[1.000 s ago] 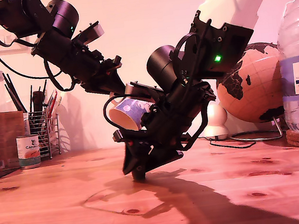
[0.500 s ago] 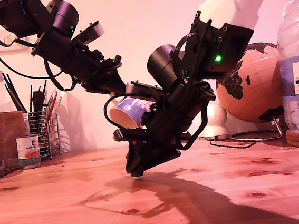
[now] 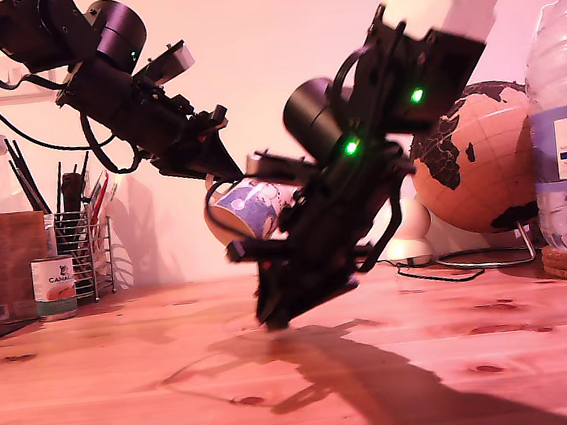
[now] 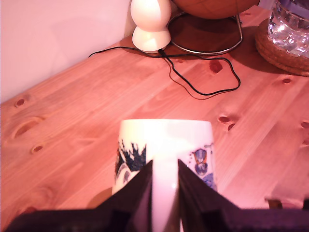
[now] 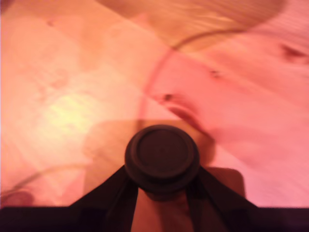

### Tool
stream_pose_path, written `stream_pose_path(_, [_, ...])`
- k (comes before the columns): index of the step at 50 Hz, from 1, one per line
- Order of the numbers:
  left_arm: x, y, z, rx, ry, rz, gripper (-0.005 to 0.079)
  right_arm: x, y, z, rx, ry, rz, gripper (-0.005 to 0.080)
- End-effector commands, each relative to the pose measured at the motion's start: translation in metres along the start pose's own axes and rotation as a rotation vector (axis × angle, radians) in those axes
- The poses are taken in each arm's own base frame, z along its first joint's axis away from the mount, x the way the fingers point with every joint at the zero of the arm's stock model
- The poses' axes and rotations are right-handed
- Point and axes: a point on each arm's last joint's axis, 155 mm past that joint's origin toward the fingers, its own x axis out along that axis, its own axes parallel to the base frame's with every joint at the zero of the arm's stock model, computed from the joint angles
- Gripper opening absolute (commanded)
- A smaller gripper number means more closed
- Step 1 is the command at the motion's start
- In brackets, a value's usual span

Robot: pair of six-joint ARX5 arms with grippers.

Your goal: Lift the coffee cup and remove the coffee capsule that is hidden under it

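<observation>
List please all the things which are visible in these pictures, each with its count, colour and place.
Coffee cup: one, cream with blue band, held tilted in the air by my first gripper.
Coffee capsule: one, dark, between the fingers of my second gripper, above the table.
Table: one, reddish wood, under everything.
Globe: one, orange-brown with dark land, exterior view's right.
Water bottle: one, clear with white label, exterior view's far right.
White lamp-like object: one, by the wall, beside the globe.
Cable: one, black, on the table.
Tin can: one, white label, exterior view's left.
Wire holder: one, metal, behind the can.
My first gripper: black, shut on the cup's handle.
My second gripper: black, shut on the capsule.
</observation>
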Motion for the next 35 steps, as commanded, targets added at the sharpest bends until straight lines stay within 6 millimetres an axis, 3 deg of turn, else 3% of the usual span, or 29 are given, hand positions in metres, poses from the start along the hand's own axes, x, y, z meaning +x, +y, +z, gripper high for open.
stream_pose_path(1, [0.002, 0.002, 0.005, 0.005, -0.024, -0.002, -0.0021, -0.015, -0.011, 0.022, 0.002, -0.051, -0.021, 0.0002])
stream_pose_path(7, [0.002, 0.002, 0.005, 0.004, -0.025, -0.002, -0.0021, -0.023, -0.028, 0.022, 0.017, -0.042, -0.063, 0.0002])
stream_pose_path(35, [0.002, 0.002, 0.005, 0.002, -0.025, -0.002, -0.0021, -0.049, -0.133, -0.024, 0.159, 0.100, -0.297, 0.0002])
